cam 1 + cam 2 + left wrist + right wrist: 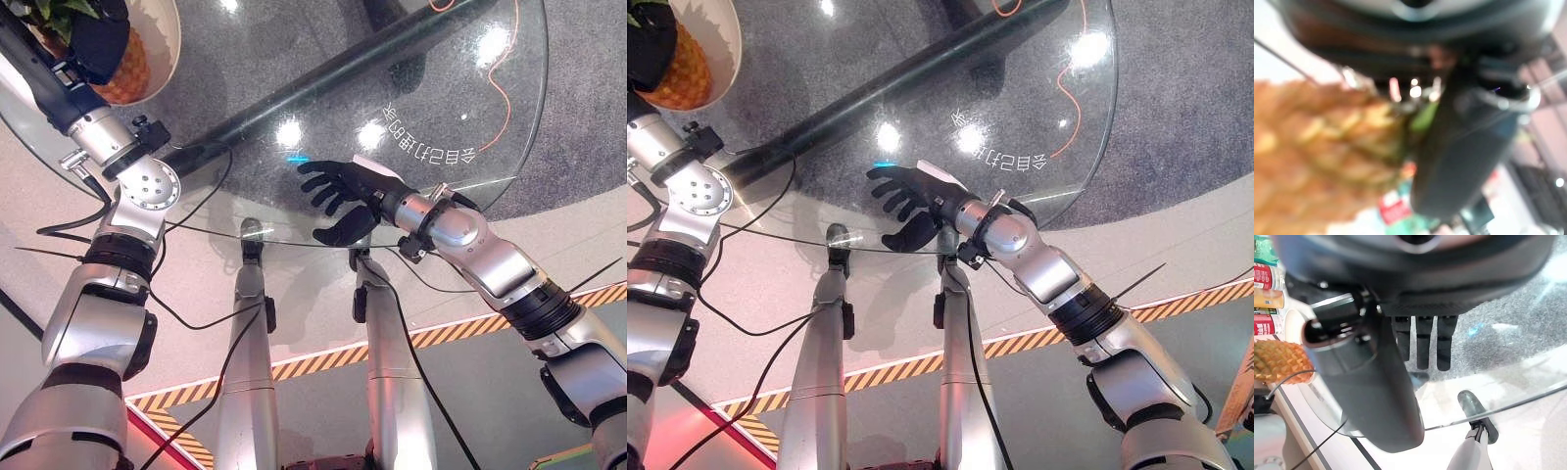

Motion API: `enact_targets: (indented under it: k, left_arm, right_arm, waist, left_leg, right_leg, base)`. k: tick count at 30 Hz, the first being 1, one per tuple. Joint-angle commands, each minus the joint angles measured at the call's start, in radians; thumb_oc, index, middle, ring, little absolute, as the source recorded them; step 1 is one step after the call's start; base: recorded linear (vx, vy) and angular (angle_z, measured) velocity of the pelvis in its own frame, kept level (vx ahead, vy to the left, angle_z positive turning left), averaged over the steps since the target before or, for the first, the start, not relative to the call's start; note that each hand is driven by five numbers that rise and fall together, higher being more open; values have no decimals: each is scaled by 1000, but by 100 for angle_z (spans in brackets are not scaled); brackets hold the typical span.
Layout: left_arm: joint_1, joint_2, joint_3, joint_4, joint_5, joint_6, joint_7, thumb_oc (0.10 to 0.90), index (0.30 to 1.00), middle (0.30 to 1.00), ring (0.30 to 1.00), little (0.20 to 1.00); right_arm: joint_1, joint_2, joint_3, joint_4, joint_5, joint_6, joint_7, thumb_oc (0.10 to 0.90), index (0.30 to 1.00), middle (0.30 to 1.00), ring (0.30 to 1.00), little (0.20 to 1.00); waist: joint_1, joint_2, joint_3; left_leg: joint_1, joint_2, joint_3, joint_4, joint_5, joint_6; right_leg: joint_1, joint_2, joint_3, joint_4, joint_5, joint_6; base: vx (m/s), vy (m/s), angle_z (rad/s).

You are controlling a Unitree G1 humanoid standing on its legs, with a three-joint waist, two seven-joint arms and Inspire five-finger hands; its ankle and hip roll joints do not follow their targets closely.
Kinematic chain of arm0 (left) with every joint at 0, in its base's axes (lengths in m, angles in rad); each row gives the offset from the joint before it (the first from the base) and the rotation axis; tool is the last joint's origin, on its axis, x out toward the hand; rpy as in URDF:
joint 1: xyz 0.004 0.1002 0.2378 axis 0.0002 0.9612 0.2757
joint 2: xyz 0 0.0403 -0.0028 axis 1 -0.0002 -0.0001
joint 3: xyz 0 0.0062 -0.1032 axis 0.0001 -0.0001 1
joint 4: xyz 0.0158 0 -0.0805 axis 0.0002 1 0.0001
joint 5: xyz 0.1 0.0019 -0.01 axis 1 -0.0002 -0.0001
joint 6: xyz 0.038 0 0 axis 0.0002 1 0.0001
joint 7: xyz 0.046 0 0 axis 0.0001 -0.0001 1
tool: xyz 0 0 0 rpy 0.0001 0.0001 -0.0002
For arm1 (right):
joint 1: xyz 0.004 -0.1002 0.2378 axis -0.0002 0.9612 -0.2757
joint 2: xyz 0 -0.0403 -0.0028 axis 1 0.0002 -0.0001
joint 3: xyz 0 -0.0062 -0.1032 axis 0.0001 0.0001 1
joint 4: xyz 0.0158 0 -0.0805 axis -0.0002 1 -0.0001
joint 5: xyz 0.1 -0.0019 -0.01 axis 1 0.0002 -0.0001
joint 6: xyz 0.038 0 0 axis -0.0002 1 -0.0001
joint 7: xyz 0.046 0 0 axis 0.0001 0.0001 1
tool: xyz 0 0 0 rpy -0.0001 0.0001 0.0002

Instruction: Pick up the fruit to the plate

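The left hand (98,44) is way over by the white plate (167,59), right on top of the pineapple (125,73). In the left wrist view the pineapple (1317,161) sits close beside the dark thumb (1459,152), touching it or almost touching it. I cannot tell if the fingers are wrapped around the fruit or just lying on it, because they are hidden. The pineapple seems to be in the plate already, with its green leaves (59,15) at the far end, away from the robot, so it looks like it lies long-ways pointing away. The left hand is much nearer to the fruit.

On the right, the right hand (343,201) rests over the glass table (441,98), near its front edge. Its fingers (1422,345) are straight and a bit spread, holding nothing. The pineapple is well apart from these fingers, far off to their left side. I think this hand has no job right now, and the left hand only needs to let go.
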Motion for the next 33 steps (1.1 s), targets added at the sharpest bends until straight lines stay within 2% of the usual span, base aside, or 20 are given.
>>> enact_targets:
  k: [1,16,24,33]
  left_arm:
    - [-55,37,70,-71,45,-59,45,800,900,900,900,900]
    - [-47,37,70,-73,7,-42,-1,800,900,900,900,900]
    - [10,22,81,-78,-4,-29,-106,800,900,900,900,900]
    - [61,25,95,-120,-6,-15,-112,800,900,900,900,900]
  right_arm:
    - [77,-11,48,-36,31,4,15,800,900,900,900,900]
    - [76,-3,43,-26,33,24,23,800,900,900,900,900]
    - [91,3,34,-29,25,25,25,800,900,900,900,900]
    - [123,-17,18,-57,18,24,34,800,900,900,900,900]
  waist:
    - [-17,80,-22]
    - [-12,102,-22]
    - [-7,110,-22]
    - [-2,119,-22]
  left_leg:
    - [33,-128,73,88,-123,84]
    - [66,-129,81,85,-120,87]
    - [90,-129,83,70,-114,88]
    - [99,-125,82,54,-104,85]
  right_leg:
    - [39,96,-82,-94,99,-38]
    - [63,85,-81,-89,89,-43]
    - [81,85,-82,-91,85,-46]
    - [88,81,-84,-92,76,-47]
  base:
    - [0,0,0]
    - [0,0,0]
    - [3,-8,0]
    - [0,0,0]
